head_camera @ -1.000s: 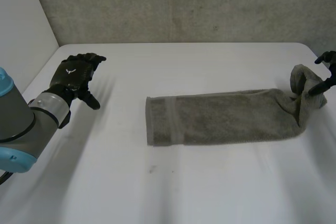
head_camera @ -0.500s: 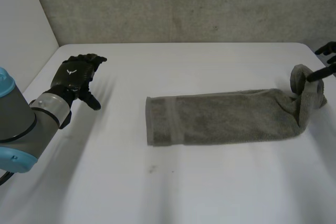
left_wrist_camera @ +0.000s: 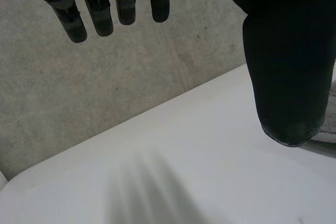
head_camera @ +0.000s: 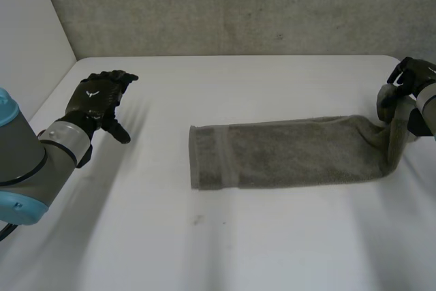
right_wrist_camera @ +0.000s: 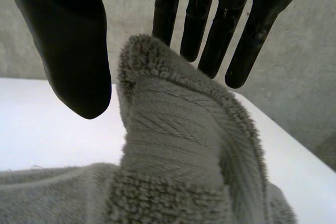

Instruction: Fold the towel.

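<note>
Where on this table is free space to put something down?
The widest bare patch of table is the near strip in front of the towel. Also free: between the left hand and the towel's left end, and behind the towel to the wall. Crowded: the towel's raised right end, where the right hand is.

The right robot hand [head_camera: 410, 75] has moved in over the towel's [head_camera: 293, 153] raised end.
</note>
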You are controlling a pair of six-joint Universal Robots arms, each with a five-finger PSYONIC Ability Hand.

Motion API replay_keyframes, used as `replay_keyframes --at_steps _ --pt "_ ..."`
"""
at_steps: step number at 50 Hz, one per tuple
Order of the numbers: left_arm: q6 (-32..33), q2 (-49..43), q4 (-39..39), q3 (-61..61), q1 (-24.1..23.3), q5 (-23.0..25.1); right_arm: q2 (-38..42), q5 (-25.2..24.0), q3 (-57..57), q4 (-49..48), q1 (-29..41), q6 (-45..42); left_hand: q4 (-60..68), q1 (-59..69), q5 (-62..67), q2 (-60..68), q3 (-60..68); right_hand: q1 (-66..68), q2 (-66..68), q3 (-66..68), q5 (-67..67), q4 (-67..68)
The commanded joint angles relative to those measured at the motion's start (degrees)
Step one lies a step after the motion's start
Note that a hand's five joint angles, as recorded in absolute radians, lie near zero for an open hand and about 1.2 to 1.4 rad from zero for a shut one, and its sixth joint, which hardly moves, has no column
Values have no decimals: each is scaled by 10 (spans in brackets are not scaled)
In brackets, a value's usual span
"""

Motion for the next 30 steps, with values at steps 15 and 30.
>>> replay_keyframes --at_steps 15,30 --pt "0 1 0 -1 0 0 -13 15 17 -9 4 -27 4 -1 -15 5 4 431 434 429 428 433" --pt "0 1 0 -1 1 0 -117 12 94 -76 71 -27 4 -1 -15 5 4 431 434 429 428 433"
